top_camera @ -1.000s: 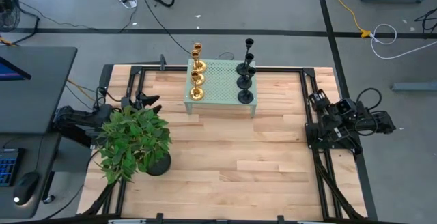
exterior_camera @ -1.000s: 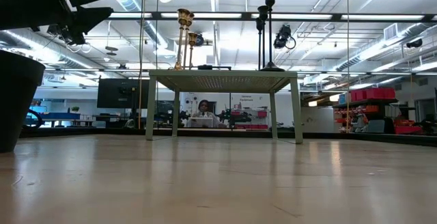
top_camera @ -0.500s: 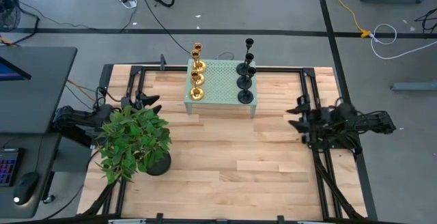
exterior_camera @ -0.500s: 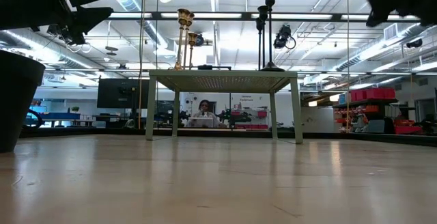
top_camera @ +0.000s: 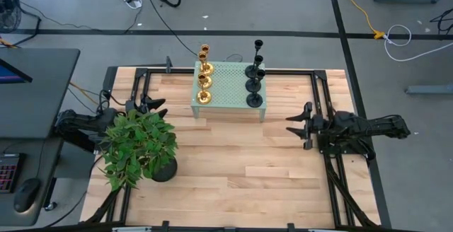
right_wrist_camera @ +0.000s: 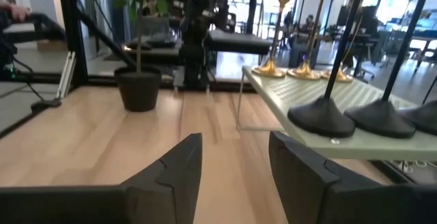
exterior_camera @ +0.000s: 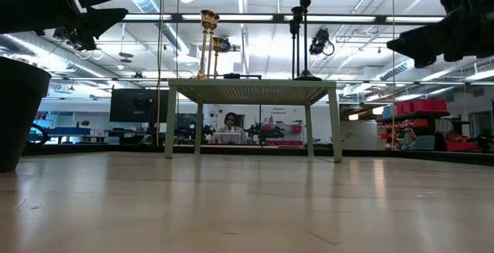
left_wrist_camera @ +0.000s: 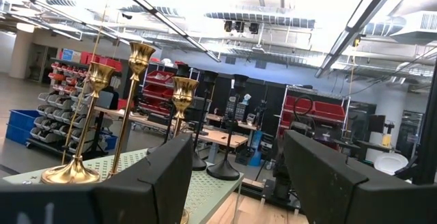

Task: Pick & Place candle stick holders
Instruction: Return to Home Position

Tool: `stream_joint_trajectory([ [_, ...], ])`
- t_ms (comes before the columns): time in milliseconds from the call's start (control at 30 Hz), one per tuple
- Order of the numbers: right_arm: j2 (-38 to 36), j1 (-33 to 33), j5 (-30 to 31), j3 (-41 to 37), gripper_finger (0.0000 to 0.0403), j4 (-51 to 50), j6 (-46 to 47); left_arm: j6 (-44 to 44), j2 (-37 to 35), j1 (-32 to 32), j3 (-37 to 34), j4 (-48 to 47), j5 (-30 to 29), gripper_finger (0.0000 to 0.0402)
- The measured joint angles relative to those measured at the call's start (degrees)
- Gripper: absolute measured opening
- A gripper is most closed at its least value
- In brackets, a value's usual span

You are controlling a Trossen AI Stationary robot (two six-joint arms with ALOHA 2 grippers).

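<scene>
Swinging our released right pincer (top_camera: 296,126) over the wooden desk (top_camera: 248,175), left pincer (left_wrist_camera: 235,176) parked released, we seem done: gold and black candle stick holders (top_camera: 254,85) crowd the pale green perforated stand (top_camera: 228,87).

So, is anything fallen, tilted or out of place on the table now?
Nothing stands out. The gold candle holders and the black candle holders stand upright in two rows on the pale green stand. The left gripper and the right gripper are open and empty, away from it.
</scene>
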Motion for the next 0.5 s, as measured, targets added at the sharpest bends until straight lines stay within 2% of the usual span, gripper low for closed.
stream_joint_trajectory([
  [500, 0.00, 0.00, 0.02, 0.00, 0.0171, -1.48, 0.00, 0.00, 0.00, 1.00, 0.00, -0.02, 0.04, 0.0231],
])
